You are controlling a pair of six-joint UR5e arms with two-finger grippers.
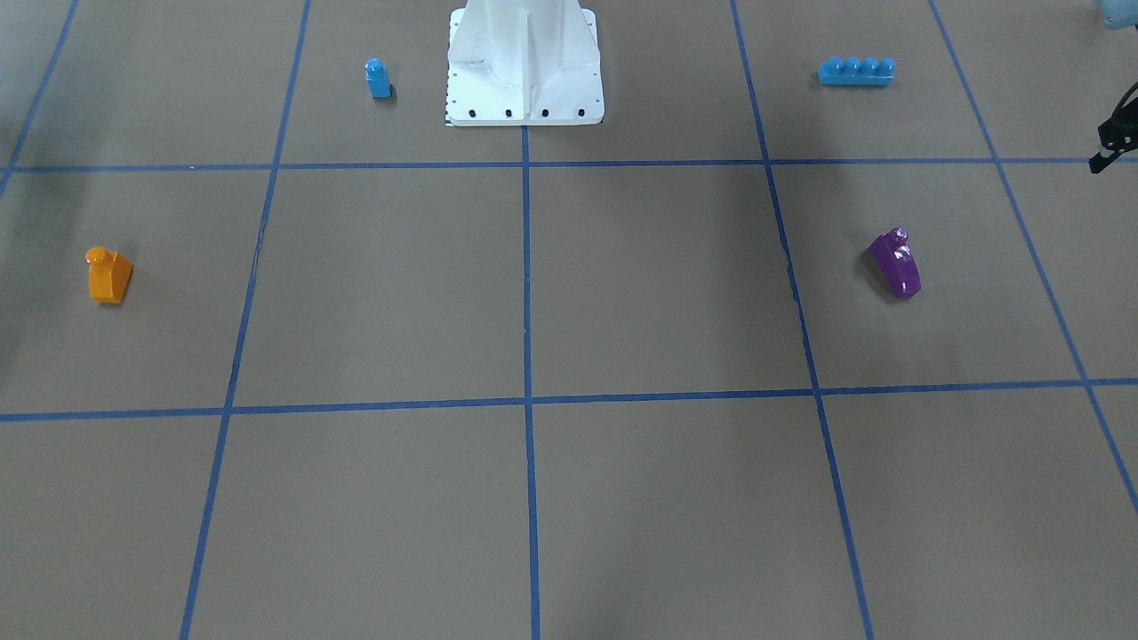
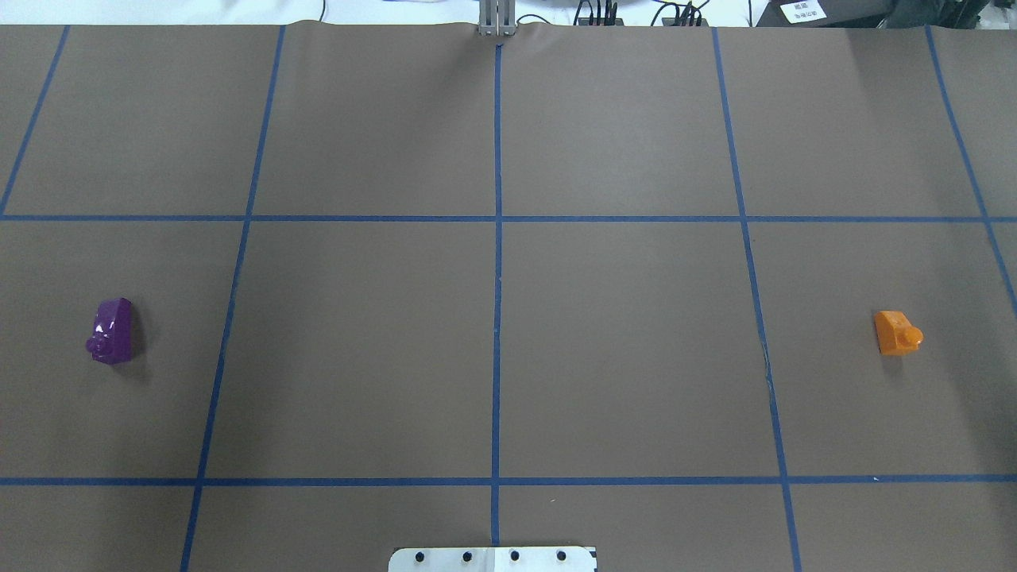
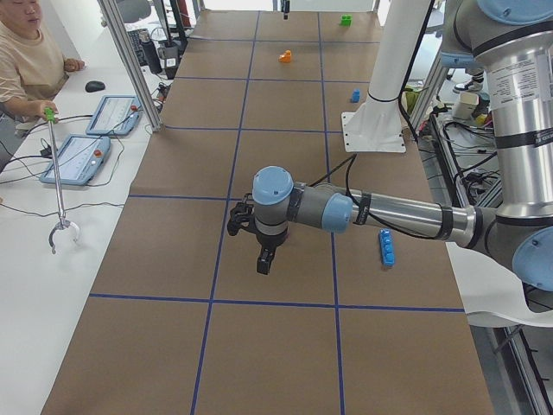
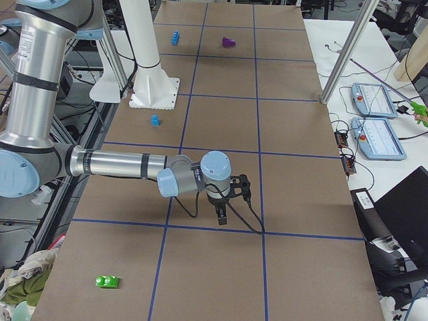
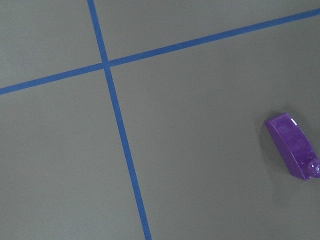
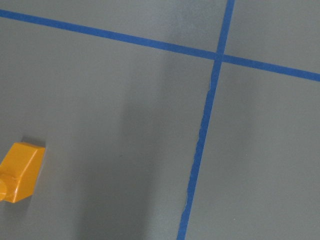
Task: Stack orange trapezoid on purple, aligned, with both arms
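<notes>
The orange trapezoid (image 2: 896, 332) stands on the brown table at the right in the overhead view, stud up; it also shows in the right wrist view (image 6: 20, 171) at the lower left. The purple block (image 2: 113, 331) lies at the far left, and in the left wrist view (image 5: 292, 146) at the right edge. My left gripper (image 3: 265, 259) hangs above the table near the purple block's side. My right gripper (image 4: 222, 215) hangs above the orange block's side. I cannot tell whether either is open or shut. Neither holds a block.
A small blue single-stud block (image 1: 378, 78) and a long blue brick (image 1: 855, 71) sit either side of the white robot base (image 1: 524, 62). A green block (image 4: 107, 281) lies past the right arm. An operator (image 3: 26, 52) sits beside the table.
</notes>
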